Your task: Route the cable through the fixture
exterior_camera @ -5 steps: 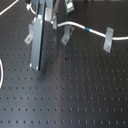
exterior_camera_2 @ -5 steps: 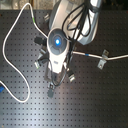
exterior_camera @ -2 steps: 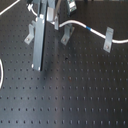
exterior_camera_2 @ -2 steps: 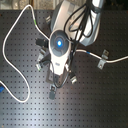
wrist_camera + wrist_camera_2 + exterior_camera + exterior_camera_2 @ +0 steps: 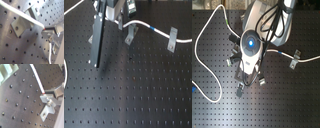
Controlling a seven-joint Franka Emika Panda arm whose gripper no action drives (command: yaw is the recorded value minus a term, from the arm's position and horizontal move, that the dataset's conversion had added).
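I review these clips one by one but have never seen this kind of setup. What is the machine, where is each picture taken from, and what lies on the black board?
The machine is a single robot arm with a gripper at its tip. Two pictures come from cameras off the arm; two come from cameras riding on the gripper, looking close at the board. The surface is a black perforated board. On it stand small grey metal brackets, the fixture. A thin white cable with a short blue band loops across the board and passes the brackets. In both wrist views the cable runs in towards the fingertips; whether it is gripped I cannot tell.

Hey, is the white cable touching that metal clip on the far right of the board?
Touching: in the first exterior view the cable runs right into the clip.
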